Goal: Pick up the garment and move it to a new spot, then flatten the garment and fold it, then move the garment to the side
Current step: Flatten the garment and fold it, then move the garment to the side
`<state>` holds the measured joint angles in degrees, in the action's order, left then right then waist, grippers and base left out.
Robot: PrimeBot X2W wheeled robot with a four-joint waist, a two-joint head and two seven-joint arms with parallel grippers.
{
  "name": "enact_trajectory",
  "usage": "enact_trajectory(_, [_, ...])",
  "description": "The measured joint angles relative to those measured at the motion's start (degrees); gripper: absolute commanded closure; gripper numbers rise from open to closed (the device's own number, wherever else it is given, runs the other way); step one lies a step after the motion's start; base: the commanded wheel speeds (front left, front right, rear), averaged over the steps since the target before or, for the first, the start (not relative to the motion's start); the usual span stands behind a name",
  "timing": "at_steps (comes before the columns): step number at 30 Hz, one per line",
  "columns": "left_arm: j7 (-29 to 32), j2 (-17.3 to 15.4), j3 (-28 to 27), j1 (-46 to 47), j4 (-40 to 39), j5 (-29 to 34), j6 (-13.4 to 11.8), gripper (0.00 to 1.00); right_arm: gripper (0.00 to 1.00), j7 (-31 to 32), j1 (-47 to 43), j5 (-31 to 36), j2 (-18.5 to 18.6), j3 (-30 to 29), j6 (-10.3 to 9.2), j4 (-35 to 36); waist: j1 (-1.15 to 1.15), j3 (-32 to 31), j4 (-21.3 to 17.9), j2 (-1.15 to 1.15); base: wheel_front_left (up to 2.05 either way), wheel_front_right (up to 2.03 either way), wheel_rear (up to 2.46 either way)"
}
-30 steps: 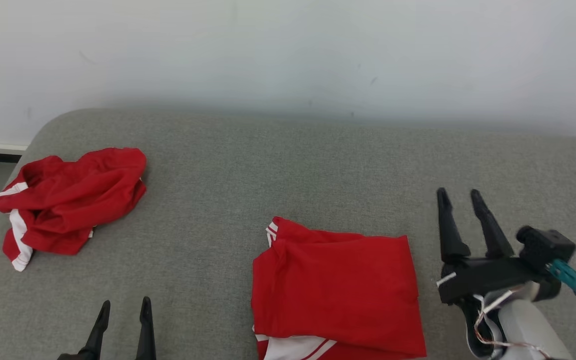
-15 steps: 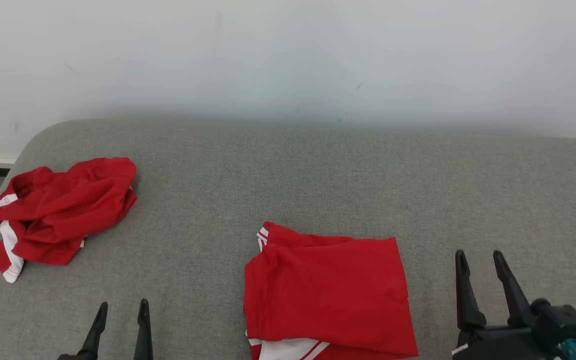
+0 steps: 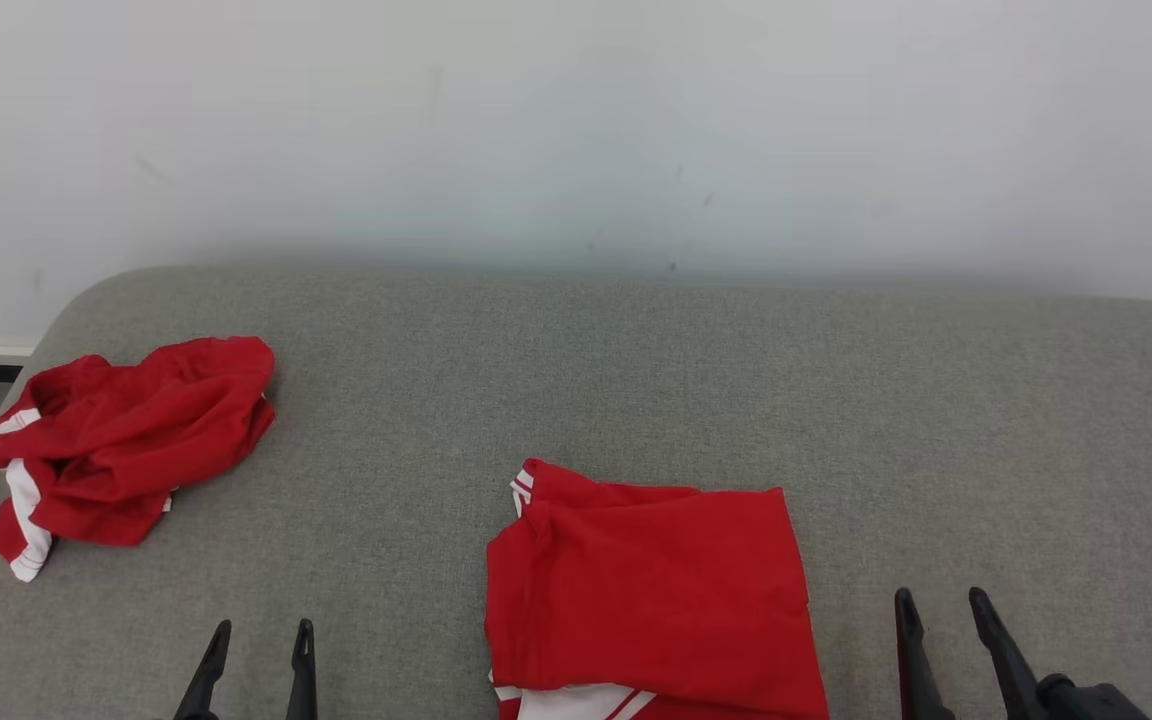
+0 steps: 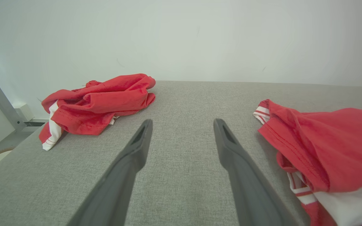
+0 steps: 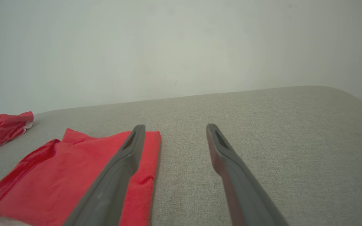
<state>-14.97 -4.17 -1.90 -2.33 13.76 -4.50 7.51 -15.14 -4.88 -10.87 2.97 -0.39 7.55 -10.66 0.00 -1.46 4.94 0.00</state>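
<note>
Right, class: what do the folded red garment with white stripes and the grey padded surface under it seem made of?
Folded red garment: likely soft matte knit jersey; stitched hems, limp creases. Grey padded surface: probably matte woven upholstery cloth; speckled weave, rounded corners.

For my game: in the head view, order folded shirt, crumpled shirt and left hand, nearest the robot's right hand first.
1. Folded shirt, just left of the right hand.
2. Left hand, lower left.
3. Crumpled shirt, far left.

Grey cushion (image 3: 636, 360): folded garment (image 3: 651, 590), crumpled garment (image 3: 126, 440)
</note>
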Motion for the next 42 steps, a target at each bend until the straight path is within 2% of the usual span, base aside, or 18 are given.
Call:
enact_trajectory(14, [0.0,0.26,0.16,-1.04,-0.18,1.33,0.0,0.0,0.0,0.0,-0.96,0.46,-0.08,2.32,0.0,-2.93,0.0,-0.57,-0.04,0.0,0.0,0.0,0.0])
enact_trajectory(29, [0.0,-0.63,3.24,-1.57,-1.32,-1.18,0.0,0.0,0.0,0.0,-0.41,0.74,-0.08,1.67,0.0,-3.56,0.0,-0.34,0.21,0.0,0.0,0.0,0.0])
enact_trajectory(42, [0.0,-1.48,3.23,-2.06,1.34,-2.69,0.0,0.0,0.0,0.0,0.74,3.26,-0.09,0.1,0.0,-4.58,0.0,-0.68,0.42,0.0,0.0,0.0,0.0])
